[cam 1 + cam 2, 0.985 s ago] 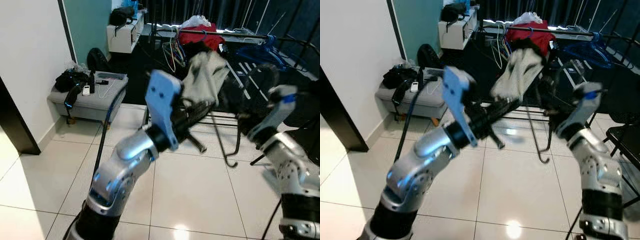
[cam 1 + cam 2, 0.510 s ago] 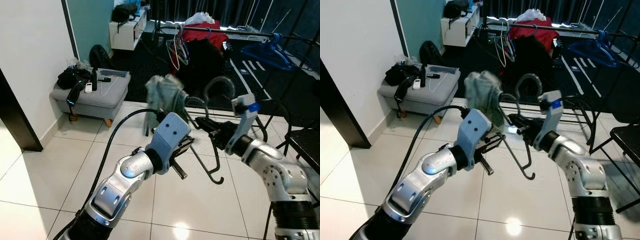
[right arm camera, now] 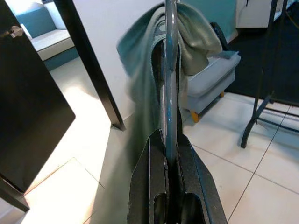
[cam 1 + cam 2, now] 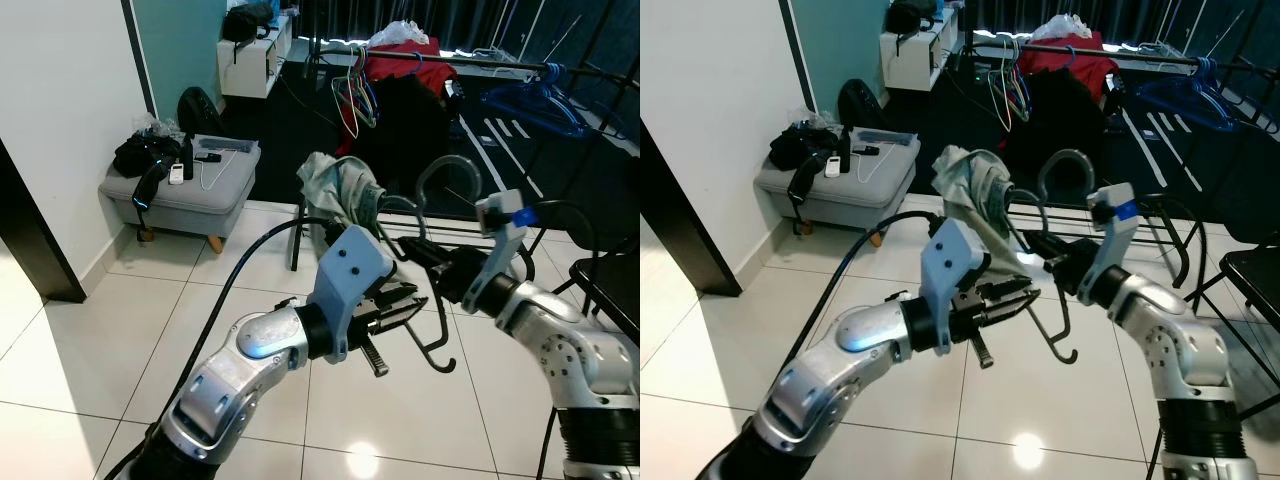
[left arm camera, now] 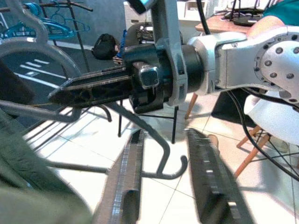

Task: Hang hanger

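A grey metal hanger [image 4: 437,166] with a grey-green cloth [image 4: 335,186] draped over it hangs in the air in front of me. My right gripper [image 4: 408,247] is shut on the hanger's wire; in the right wrist view the bar [image 3: 170,84] runs straight up from between its fingers, with the cloth [image 3: 191,32] behind. My left gripper [image 4: 412,301] is open just below and beside the right one, close to the hanger's lower hooked end [image 4: 442,362]. In the left wrist view that hook [image 5: 172,164] lies between my spread left fingers [image 5: 131,172].
A clothes rail [image 4: 450,62] at the back holds several hangers [image 4: 350,95], a red garment [image 4: 400,60] and blue hangers [image 4: 540,100]. A grey ottoman [image 4: 215,195] with small items stands left, by a white wall [image 4: 60,110]. A black chair [image 4: 612,290] is right.
Both arms came down from a raised pose, bringing hanger and cloth lower. In the last half second the left gripper has shifted right, closer to the hanger's lower hook.
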### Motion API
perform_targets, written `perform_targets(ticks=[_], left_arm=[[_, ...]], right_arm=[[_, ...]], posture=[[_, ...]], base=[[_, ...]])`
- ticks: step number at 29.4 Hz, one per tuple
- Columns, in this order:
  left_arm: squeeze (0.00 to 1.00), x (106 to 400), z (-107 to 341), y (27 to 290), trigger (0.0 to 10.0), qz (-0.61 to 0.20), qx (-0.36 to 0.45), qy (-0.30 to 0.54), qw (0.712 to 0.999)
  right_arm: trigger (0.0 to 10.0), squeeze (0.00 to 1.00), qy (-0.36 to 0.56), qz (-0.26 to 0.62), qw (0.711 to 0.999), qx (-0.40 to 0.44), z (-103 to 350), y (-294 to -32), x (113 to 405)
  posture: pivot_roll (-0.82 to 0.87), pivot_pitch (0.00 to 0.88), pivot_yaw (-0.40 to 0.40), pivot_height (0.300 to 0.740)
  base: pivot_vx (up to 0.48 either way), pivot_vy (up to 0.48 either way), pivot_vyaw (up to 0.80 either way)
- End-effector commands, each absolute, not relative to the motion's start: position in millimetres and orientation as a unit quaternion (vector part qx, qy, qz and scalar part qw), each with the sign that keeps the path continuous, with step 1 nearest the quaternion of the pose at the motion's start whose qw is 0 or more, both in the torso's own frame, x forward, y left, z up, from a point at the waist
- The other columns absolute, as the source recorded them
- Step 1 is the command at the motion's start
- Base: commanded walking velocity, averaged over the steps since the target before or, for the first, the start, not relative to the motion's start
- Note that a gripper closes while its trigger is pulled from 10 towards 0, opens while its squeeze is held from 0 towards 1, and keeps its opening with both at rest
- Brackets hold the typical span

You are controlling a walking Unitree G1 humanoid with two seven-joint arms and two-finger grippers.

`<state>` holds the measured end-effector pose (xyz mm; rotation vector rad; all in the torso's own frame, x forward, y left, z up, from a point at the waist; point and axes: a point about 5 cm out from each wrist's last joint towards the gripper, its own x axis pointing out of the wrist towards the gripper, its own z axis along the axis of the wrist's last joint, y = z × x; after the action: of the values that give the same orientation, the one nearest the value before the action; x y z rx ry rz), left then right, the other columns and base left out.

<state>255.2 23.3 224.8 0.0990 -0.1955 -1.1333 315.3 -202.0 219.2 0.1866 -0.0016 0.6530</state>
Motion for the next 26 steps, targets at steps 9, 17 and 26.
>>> perform_targets(ticks=[9, 17, 26], left_arm=[[1.00, 232.9, 200.2, 41.5, 10.0, -0.595, 0.110, -0.024, 0.796], [0.00, 300.6, 298.2, 105.2, 10.0, -0.290, -0.170, -0.244, 0.910], [0.00, 300.1, 308.8, 114.4, 10.0, -0.283, -0.214, -0.267, 0.896]], right_arm=[[10.0, 0.00, -0.072, 0.382, 0.915, 0.108, 247.4, -214.4, 303.0], [10.0, 0.00, 0.019, 0.480, 0.870, 0.109, 231.8, -257.8, 267.5], [10.0, 0.00, 0.026, 0.477, 0.871, 0.114, 231.6, -264.8, 265.3]], posture=[[-0.01, 0.073, -0.051, 0.740], [-0.02, 0.073, -0.066, 0.740], [-0.02, 0.073, -0.066, 0.740]], base=[[0.000, 0.000, 0.00], [0.000, 0.000, 0.00], [0.000, 0.000, 0.00]])
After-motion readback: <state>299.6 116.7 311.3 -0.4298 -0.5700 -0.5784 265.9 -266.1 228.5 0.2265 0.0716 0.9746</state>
